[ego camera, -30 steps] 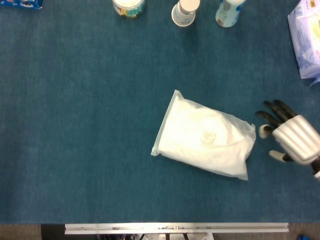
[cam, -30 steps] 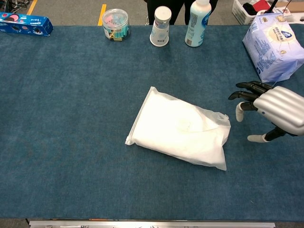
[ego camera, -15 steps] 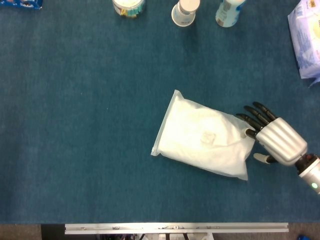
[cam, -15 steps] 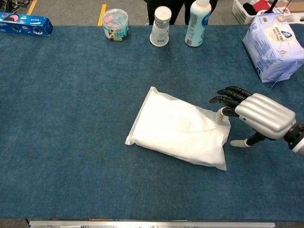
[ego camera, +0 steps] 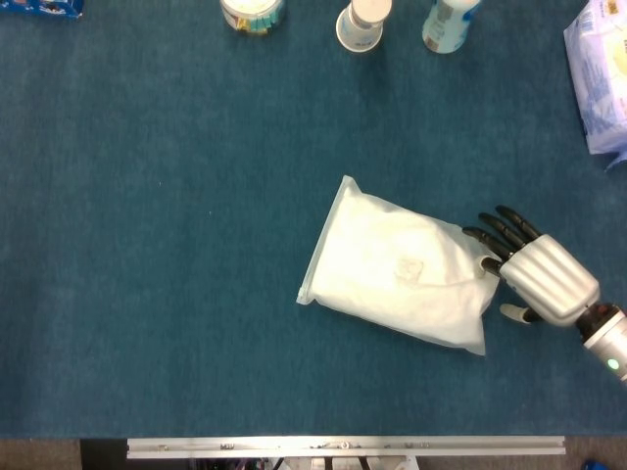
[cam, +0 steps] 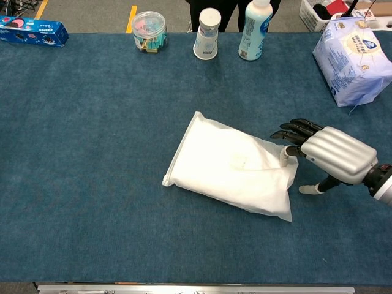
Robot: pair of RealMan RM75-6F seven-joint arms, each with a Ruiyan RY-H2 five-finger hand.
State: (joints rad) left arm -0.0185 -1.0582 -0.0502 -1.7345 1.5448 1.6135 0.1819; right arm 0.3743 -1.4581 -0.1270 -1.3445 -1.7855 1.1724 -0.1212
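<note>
A flat white plastic bag [ego camera: 402, 269] [cam: 236, 162] lies askew on the blue cloth near the middle. My right hand [ego camera: 534, 274] [cam: 331, 153] is at the bag's right end, its dark fingers [cam: 293, 130] spread and resting on the bag's upper right corner. The thumb [cam: 309, 189] points down onto the cloth just right of the bag's edge. Nothing is lifted; the bag lies flat. My left hand shows in neither view.
Along the far edge stand a blue box [cam: 33, 32], a clear jar [cam: 149, 30], a small lidded bottle and a white bottle [cam: 254, 21]. A pack of tissues [cam: 355, 58] lies at the far right. A metal rail [ego camera: 343, 446] marks the near table edge.
My right hand has moved left from open cloth to the bag's right end and lowered; its fingers now touch the bag's corner. The bag has barely shifted.
</note>
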